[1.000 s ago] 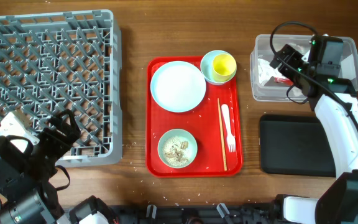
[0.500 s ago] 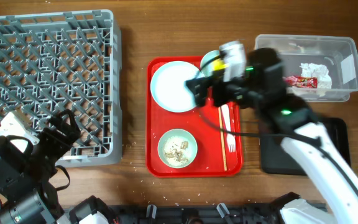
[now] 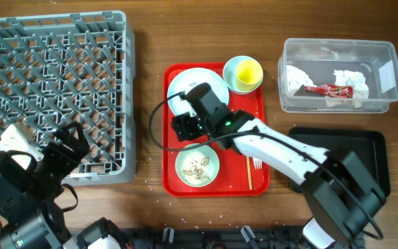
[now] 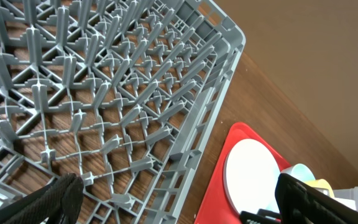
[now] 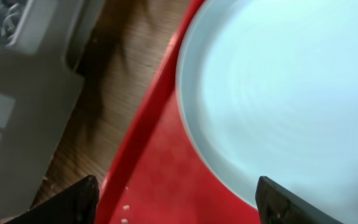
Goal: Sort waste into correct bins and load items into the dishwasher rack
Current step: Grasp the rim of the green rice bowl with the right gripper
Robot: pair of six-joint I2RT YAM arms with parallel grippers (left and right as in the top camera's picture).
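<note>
We list: right hand (image 5: 179, 196), wide, over plate (image 5: 278, 81) edge and tray (image 5: 157, 165) rim; left hand (image 4: 179, 194), wide, over rack (image 4: 104, 93) corner; a strip of surface (image 3: 149, 104) separates rack and tray.

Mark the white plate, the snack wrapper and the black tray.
white plate (image 5: 291, 81), right wrist view, flat centre.
snack wrapper (image 3: 329, 88), overhead view, its red middle.
black tray (image 3: 361, 140), overhead view, bare upper right.

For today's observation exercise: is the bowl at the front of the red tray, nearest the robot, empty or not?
Not empty. In the overhead view, the bowl holds a small heap of beige food scraps in its middle.
</note>
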